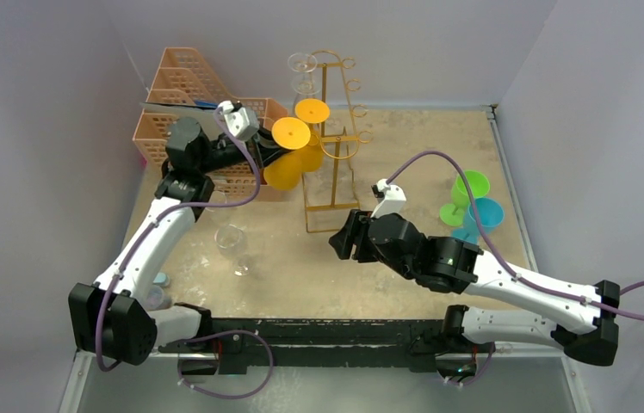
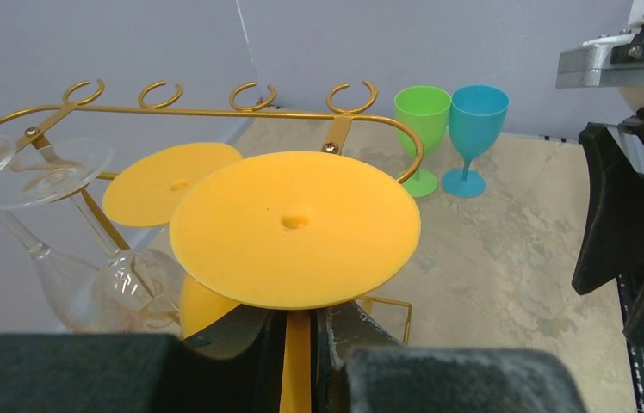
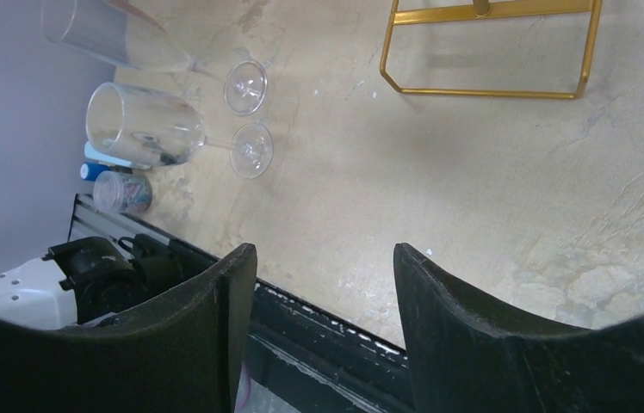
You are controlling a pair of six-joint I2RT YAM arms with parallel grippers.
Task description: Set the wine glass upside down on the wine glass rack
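My left gripper (image 1: pixel 267 155) is shut on the stem of an orange wine glass (image 1: pixel 291 134) and holds it upside down, foot up, beside the left side of the gold wire rack (image 1: pixel 333 142). In the left wrist view the stem sits between my fingers (image 2: pixel 301 314), with the round foot (image 2: pixel 294 228) just below the rack's top rail (image 2: pixel 215 112). A second orange glass (image 1: pixel 312 110) and clear glasses (image 1: pixel 302 64) hang on the rack. My right gripper (image 1: pixel 344 237) is open and empty above the table near the rack's base (image 3: pixel 491 52).
A peach lattice organizer (image 1: pixel 185 95) stands behind my left arm. Green (image 1: pixel 472 191) and blue (image 1: pixel 484 213) glasses stand at the right. Clear glasses (image 1: pixel 231 241) stand on the table at the left, with small jars (image 1: pixel 157 297) near the front edge.
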